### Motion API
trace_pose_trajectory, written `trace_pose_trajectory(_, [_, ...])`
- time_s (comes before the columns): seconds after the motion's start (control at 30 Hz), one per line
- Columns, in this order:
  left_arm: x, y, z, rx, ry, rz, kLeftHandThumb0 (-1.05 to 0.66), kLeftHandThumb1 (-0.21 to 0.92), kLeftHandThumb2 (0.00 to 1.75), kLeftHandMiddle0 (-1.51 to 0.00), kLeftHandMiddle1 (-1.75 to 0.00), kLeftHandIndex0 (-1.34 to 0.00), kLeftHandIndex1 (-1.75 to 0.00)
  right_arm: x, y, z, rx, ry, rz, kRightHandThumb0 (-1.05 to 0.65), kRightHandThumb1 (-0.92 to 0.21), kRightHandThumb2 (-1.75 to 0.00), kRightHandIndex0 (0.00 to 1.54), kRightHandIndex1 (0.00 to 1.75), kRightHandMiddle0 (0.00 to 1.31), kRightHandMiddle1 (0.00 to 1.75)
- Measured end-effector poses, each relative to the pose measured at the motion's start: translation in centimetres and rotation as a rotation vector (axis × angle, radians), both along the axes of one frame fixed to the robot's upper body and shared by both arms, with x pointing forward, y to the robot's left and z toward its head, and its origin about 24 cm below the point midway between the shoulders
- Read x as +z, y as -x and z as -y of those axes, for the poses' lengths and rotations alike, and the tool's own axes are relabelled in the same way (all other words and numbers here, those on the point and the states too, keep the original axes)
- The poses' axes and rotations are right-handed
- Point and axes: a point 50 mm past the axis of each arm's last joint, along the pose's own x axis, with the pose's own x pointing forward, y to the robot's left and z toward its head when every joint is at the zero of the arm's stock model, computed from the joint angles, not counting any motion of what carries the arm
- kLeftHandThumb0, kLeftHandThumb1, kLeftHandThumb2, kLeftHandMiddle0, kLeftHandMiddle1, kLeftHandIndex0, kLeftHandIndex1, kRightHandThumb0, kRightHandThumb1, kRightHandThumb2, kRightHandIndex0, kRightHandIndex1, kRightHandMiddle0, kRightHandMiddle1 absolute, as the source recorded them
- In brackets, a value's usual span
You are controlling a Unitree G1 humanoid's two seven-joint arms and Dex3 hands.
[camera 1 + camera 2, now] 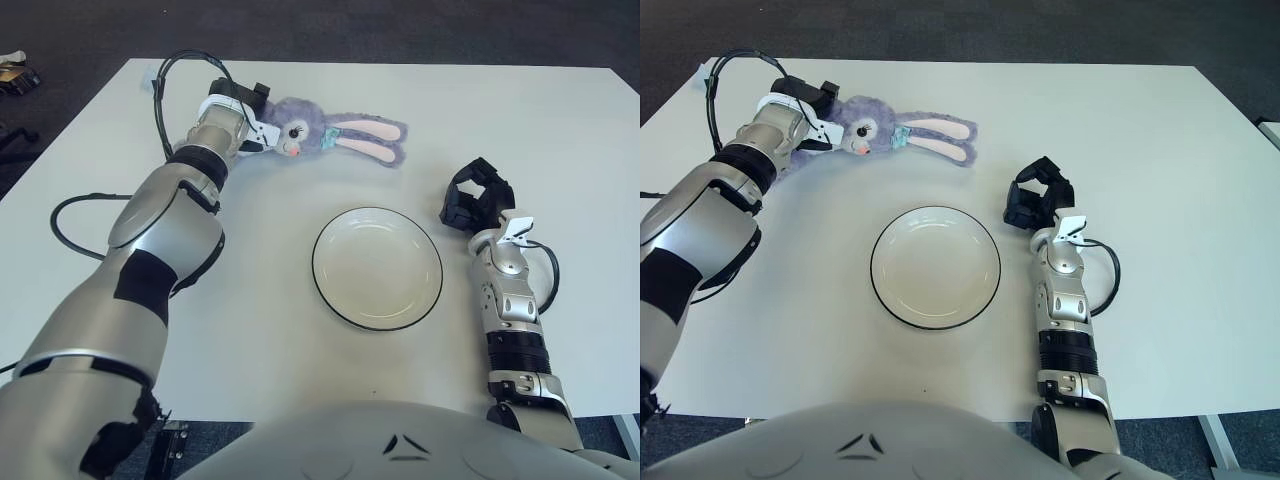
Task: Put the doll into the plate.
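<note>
The doll (320, 132) is a purple plush bunny with long pink-lined ears. It lies on its side on the white table (520, 120) at the far left, ears pointing right. My left hand (252, 118) reaches out to the doll's body end, and its fingers close around it above and below. The empty white plate (377, 268) with a dark rim sits in the middle of the table, nearer to me than the doll. My right hand (478, 197) shows just right of the plate, fingers curled and holding nothing.
Black cables (170, 75) loop above my left forearm and another (70, 215) trails over the table's left side. The dark floor (60, 40) lies beyond the table edges.
</note>
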Motion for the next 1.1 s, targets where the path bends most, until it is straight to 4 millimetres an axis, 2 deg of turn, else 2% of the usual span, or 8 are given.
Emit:
trace_pose_trajectory(0.07, [-0.09,0.02,0.04,-0.004,-0.004,0.008,0.55,0.11,1.40,-0.88,-1.51,0.00,-1.20,0.00,0.00,0.00,0.001,0.000,0.000,-0.51,-0.26,-1.40,1.38,1.75,0.66,1.75])
trace_pose_trajectory(0.17, [-0.20,0.06,0.12,-0.009,-0.007,0.016,0.57,0.07,1.47,-0.90,-1.55,0.00,-1.26,-0.01,0.01,0.01,0.002,0.000,0.001,-0.51,-0.25,-1.40,1.38,1.75,0.67,1.75])
trace_pose_trajectory(0.4, [-0.28,0.07,0.22,-0.009,-0.013,0.019,0.59,0.04,1.57,-0.88,-1.64,0.00,-1.37,0.00,0.01,-0.03,0.011,0.001,0.001,-0.52,-0.22,-1.44,1.38,1.75,0.70,1.75])
trace_pose_trajectory(0.67, [-0.30,0.07,0.30,-0.011,-0.013,0.019,0.54,0.13,1.41,-0.85,-1.55,0.00,-1.67,0.05,0.03,-0.08,0.009,0.003,0.000,-0.52,-0.22,-1.44,1.37,1.75,0.69,1.75])
trace_pose_trajectory(1.1, [-0.35,0.09,0.45,-0.024,-0.011,0.013,0.51,0.19,1.32,-0.80,-1.54,0.00,-1.74,0.17,0.15,-0.10,0.004,0.009,-0.009,-0.51,-0.25,-1.40,1.36,1.75,0.67,1.75])
